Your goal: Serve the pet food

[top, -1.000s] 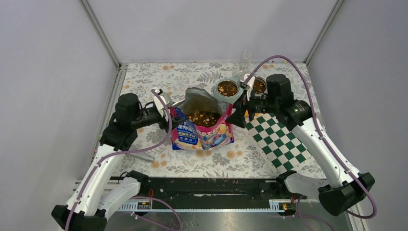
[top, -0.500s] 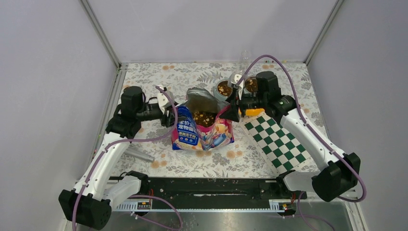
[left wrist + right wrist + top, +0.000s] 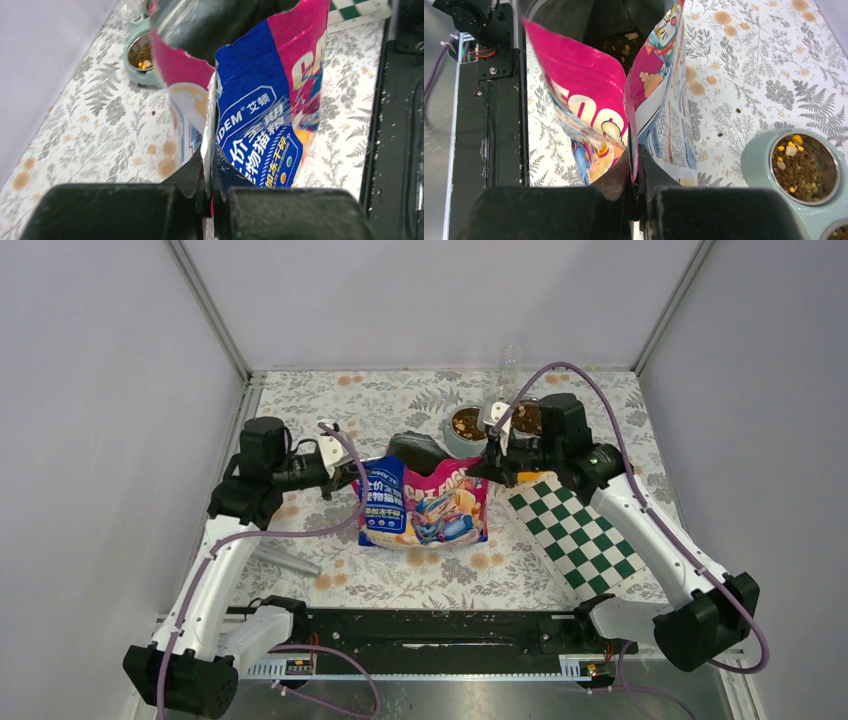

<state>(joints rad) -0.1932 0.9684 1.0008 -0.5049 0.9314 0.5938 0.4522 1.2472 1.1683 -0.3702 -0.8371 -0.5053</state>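
Note:
The glossy blue, white and magenta bag (image 3: 425, 505) stands upright mid-table. My left gripper (image 3: 352, 475) is shut on its left side seam, and in the left wrist view that gripper (image 3: 210, 172) pinches the bag (image 3: 265, 115) at its edge. My right gripper (image 3: 487, 468) is shut on the right seam; the right wrist view shows this gripper (image 3: 634, 165) clamping the bag (image 3: 589, 105) there. Pet food (image 3: 621, 47) shows deep inside the open mouth. More pet food (image 3: 804, 167) fills a pale green bowl (image 3: 446, 432) behind the bag.
A second bowl (image 3: 527, 418) sits beside the first, partly behind my right arm. A green-and-white checkered mat (image 3: 580, 530) lies to the right, a clear glass (image 3: 509, 362) stands at the back edge, and a grey cylinder (image 3: 285, 562) lies near left. A black rail (image 3: 430, 630) runs along the near edge.
Both grippers moved in and shut on the bag's side seams. The bag now stands taller with its mouth narrowed, so the top view no longer shows the kibble inside.

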